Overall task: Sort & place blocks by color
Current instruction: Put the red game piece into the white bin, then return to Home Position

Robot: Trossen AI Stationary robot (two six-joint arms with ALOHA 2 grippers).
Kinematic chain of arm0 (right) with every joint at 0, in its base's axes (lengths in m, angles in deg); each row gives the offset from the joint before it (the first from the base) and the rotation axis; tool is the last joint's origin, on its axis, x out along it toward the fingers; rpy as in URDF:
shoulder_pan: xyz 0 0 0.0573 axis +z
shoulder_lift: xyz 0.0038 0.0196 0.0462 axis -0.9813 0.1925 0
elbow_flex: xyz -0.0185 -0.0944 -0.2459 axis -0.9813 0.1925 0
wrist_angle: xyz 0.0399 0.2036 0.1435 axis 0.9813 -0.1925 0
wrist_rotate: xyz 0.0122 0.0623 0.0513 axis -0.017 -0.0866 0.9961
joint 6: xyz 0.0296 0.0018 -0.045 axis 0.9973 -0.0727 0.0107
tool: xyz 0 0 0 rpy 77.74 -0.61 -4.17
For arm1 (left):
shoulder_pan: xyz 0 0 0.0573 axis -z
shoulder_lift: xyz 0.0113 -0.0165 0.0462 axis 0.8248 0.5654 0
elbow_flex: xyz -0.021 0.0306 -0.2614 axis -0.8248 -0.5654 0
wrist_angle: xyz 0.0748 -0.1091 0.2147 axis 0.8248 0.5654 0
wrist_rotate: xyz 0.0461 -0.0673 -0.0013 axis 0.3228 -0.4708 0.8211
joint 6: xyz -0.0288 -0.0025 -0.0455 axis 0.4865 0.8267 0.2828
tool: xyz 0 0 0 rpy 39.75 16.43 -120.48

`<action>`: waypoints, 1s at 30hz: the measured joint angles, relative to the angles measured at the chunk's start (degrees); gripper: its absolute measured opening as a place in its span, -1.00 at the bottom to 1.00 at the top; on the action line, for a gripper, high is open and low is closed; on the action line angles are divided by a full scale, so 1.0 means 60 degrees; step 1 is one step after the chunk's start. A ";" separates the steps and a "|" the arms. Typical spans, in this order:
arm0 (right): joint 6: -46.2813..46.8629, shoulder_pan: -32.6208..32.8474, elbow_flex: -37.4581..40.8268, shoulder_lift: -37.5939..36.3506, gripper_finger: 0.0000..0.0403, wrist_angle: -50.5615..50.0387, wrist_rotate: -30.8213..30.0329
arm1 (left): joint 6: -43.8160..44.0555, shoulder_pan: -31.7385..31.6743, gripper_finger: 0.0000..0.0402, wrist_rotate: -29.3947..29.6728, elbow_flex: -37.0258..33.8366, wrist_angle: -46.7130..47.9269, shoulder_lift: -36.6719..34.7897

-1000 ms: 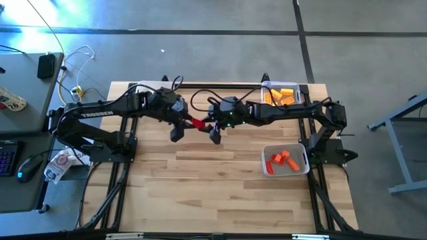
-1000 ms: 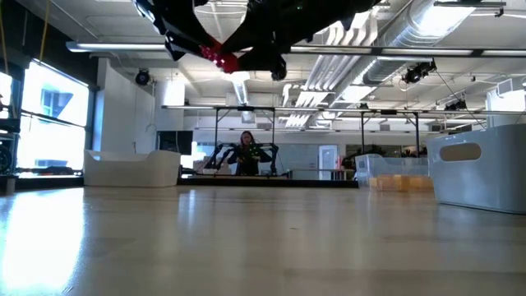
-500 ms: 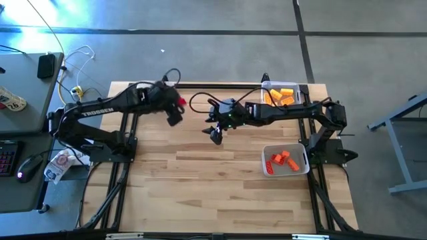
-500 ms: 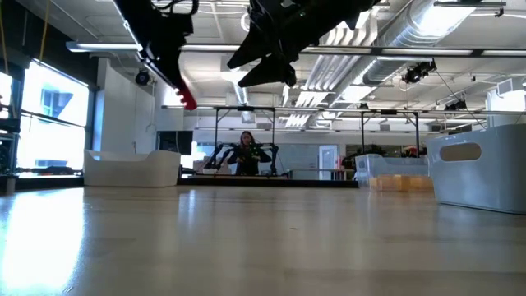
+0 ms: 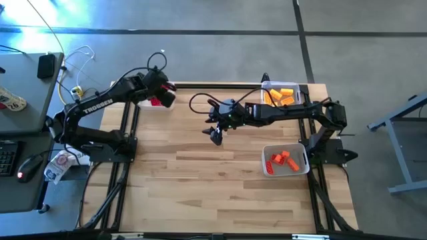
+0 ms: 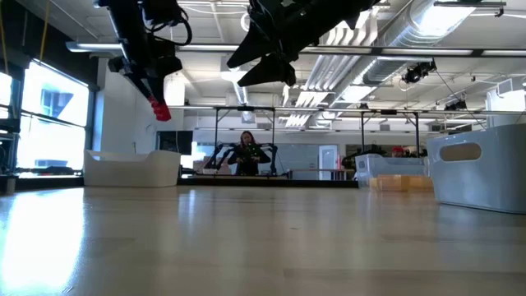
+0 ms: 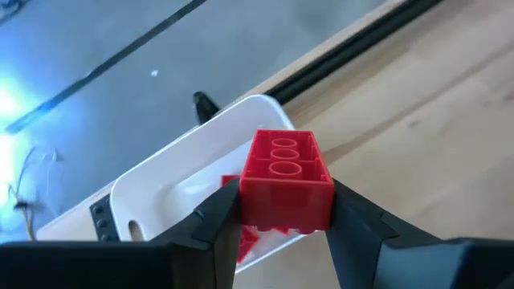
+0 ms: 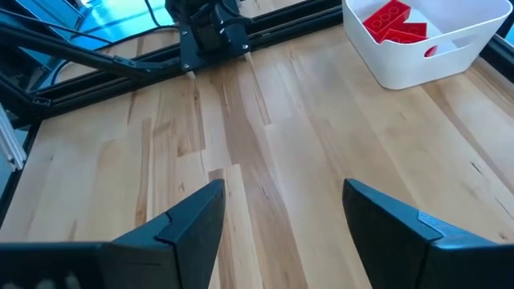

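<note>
My left gripper is shut on a red studded brick high above the white tray at the table's far left corner. That tray holds more red bricks. In the low view the brick shows below the left arm, well above the tray. My right gripper hangs open and empty over the middle of the table; its fingers stand wide apart above bare wood. My left gripper pinches the red brick between its two fingers, one on each of two opposite side faces. The brick's hollow underside faces the wrist camera. The fingers slant down from above. The brick is lifted clear, above the white tray.
A clear tray with orange and yellow bricks stands at the far right corner. A white tray with orange-red bricks sits near the right edge. The black frame rail runs along the far edge. Bare wood covers the near half.
My left gripper has carried the red brick from beside my right gripper over the table's middle toward the far left corner and lower, ending above the white tray. My right gripper has stayed over the middle, now without the brick beside it.
</note>
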 joint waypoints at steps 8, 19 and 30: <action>0.0000 0.0000 0.0000 0.0000 0.18 -0.0001 0.0000 | -0.0022 -0.1004 -0.36 -0.0525 0.0000 -0.0070 0.0892; 0.0000 0.0000 0.0000 0.0000 0.18 -0.0425 -0.0001 | -0.0492 -0.1493 -0.19 -0.0817 0.0000 -0.0038 0.2227; 0.0000 0.0000 0.0000 0.0000 0.18 -0.0770 -0.0002 | -0.0730 -0.1493 0.03 -0.0897 0.0000 -0.0036 0.2243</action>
